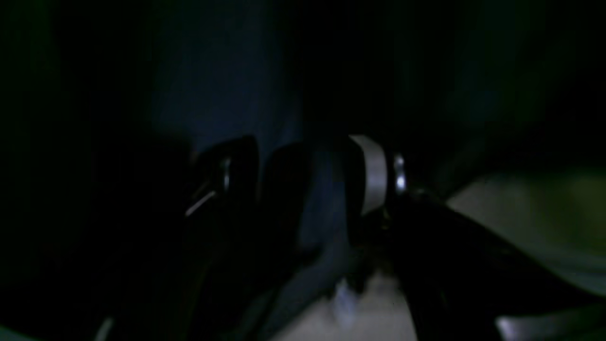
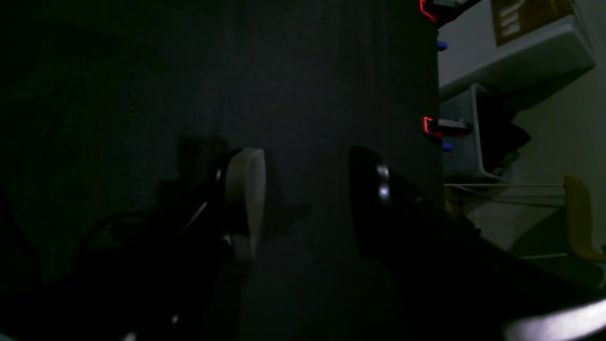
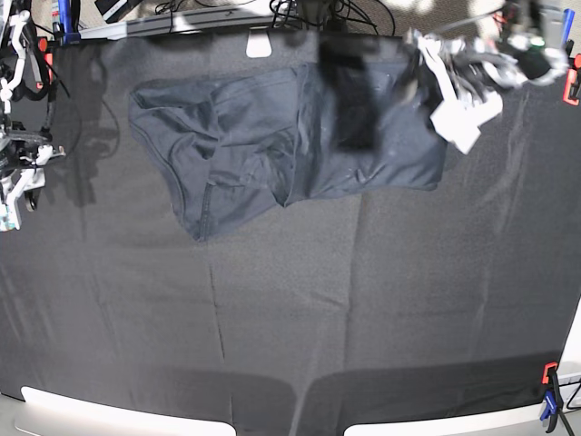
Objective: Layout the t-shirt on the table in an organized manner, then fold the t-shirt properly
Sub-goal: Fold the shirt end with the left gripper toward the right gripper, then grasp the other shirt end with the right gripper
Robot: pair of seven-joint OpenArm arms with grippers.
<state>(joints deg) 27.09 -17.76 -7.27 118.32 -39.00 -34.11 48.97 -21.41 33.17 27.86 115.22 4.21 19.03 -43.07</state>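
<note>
Black textured cloth covers the worktop point(image 3: 363, 309) almost edge to edge, with a pale rim showing along the near side and an orange and blue clamp point(image 3: 548, 389) at about 4 o'clock in the base view. The t-shirt point(image 3: 263, 145), a dark charcoal grey slightly lighter than the cloth, lies crumpled toward 12 o'clock on the worktop, bunched into folds on its 9 o'clock side and flatter toward 3 o'clock, with its far edge near the back rim. The left gripper point(image 3: 454, 104) sits at about 1 o'clock in the base view, blurred, its white parts just at the t-shirt's 3 o'clock edge; whether it touches the fabric cannot be told. In the left wrist view the left gripper point(image 1: 303, 180) is very dark, but its two fingers stand apart with dim bluish fabric showing between them, and it is not clear that they pinch anything. The right gripper point(image 3: 16, 177) is at 9 o'clock in the base view, at the worktop's edge and well apart from the t-shirt. In the right wrist view the right gripper point(image 2: 312, 189) has its jaws spread wide over bare dark cloth, with nothing between them, and two red clamps point(image 2: 430, 125) show along the worktop's edge.
</note>
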